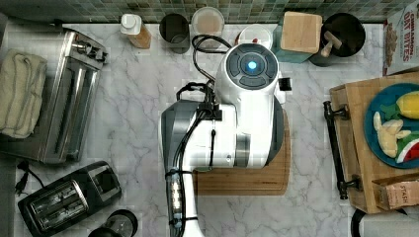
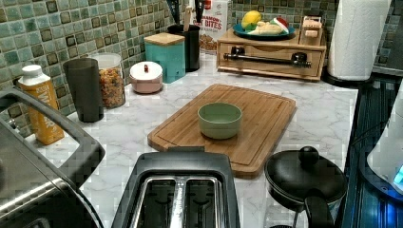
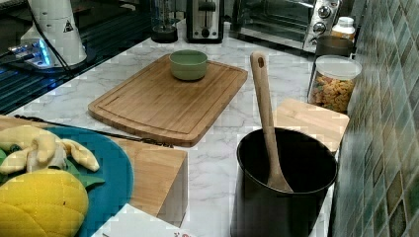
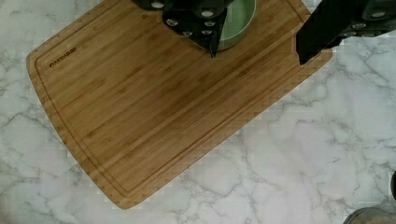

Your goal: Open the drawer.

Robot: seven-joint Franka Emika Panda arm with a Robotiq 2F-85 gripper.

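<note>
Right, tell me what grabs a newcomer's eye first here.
The white arm dominates the top view, hanging over the cutting board in the middle of the marble counter. A green bowl sits on that board. The drawer with its black bar handle stands closed by the tiled wall, under a blue plate of toy fruit.

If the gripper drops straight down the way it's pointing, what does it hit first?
Most likely the cutting board: the gripper points down over the board's end, near the green bowl. One finger hangs by the bowl's rim, the other by the board's edge, so depth leaves it unclear whether bowl or marble counter comes first.
</note>
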